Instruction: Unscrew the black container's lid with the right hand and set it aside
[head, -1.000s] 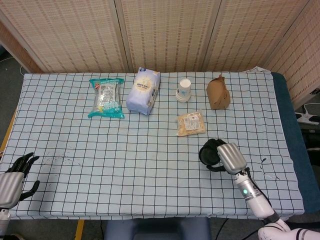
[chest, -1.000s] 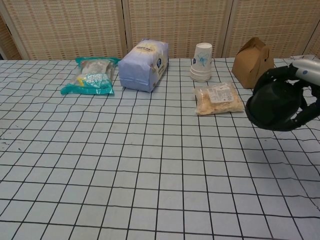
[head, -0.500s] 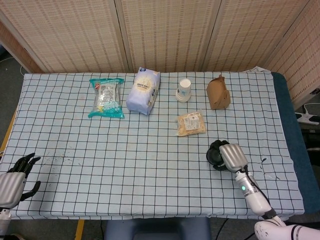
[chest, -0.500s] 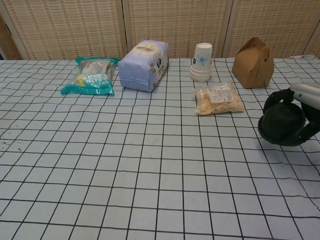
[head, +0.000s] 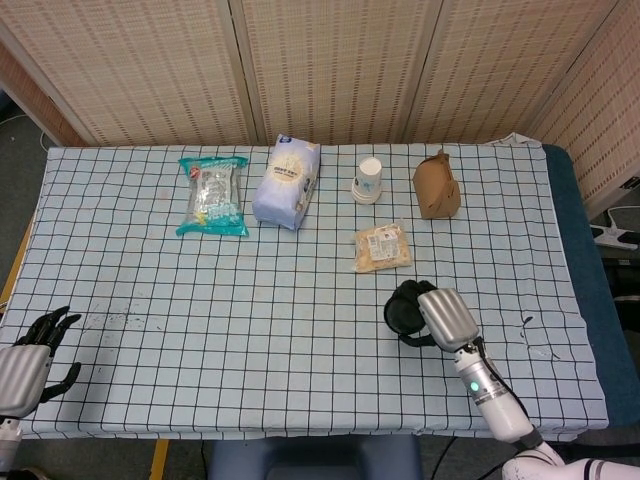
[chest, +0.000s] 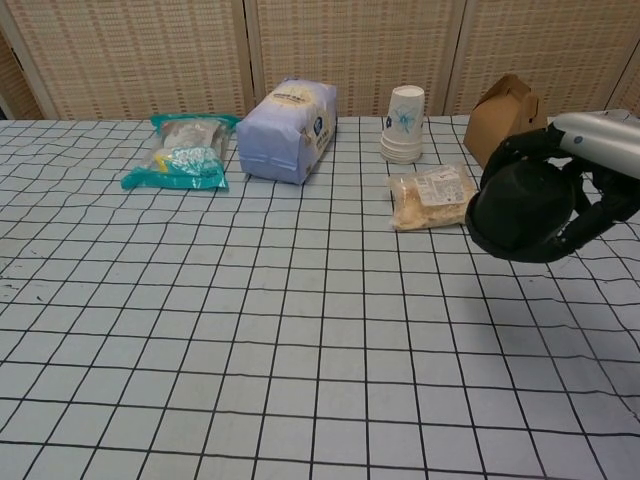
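We hold the black container (chest: 520, 212) in our right hand (head: 447, 316), lifted clear of the worktop (head: 300, 340) right of its centre.

Our fingers (chest: 592, 222) curl around the dark round body; we cannot tell whether its lid is on. Our left hand (head: 28, 360) hangs off the worktop's left front corner, fingers loosely spread, holding nothing. Along the far edge sit a teal packet (head: 213, 196), a pale blue bag (head: 286, 181), stacked paper cups (head: 368, 180) and a brown box (head: 436, 185); a snack pouch (head: 382, 247) lies nearer us.
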